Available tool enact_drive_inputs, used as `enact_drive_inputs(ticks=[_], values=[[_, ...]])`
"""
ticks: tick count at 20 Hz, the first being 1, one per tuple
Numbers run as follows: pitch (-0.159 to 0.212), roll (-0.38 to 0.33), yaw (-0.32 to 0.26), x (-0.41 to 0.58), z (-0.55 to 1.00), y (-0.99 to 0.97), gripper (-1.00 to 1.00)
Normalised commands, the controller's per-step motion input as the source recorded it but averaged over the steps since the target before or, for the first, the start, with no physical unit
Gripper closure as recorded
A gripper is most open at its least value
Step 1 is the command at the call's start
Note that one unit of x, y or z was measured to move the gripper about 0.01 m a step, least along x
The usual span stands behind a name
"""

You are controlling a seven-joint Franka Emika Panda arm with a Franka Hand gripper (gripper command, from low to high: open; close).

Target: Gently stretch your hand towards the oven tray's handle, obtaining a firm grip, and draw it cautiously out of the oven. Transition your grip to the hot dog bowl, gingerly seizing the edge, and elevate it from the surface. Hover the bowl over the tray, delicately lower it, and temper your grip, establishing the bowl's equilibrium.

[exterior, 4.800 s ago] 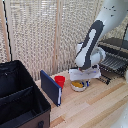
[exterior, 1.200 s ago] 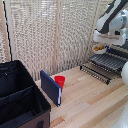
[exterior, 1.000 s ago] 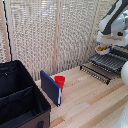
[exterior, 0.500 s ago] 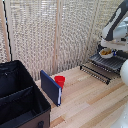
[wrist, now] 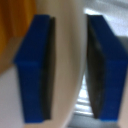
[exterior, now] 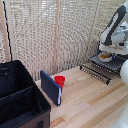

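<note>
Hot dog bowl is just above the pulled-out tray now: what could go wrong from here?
1. The tool grips only the rim of the hot dog bowl, so it may tilt and spill on release.
2. The oven tray is open bars; the bowl could settle unevenly.
3. The extended tray may tip or slide under the load.

Pale wooden table with black case, blue board, perhaps-touching red cup.

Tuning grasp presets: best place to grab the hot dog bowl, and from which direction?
Take the hot dog bowl by its thin upright rim, coming from above. The wrist view shows the hand straddling the cream wall, one blue pad on each side. The food inside argues for a rim pinch.
</note>
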Motion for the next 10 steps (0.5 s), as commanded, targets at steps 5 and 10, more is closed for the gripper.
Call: enact_drive_inputs(ticks=[5, 10], values=[[0.031, -0.063, -0.056, 0.221, 0.61, 0.01, -1.0], [0.109, 0.0, -0.027, 0.099, 0.64, 0.2, -1.0]])
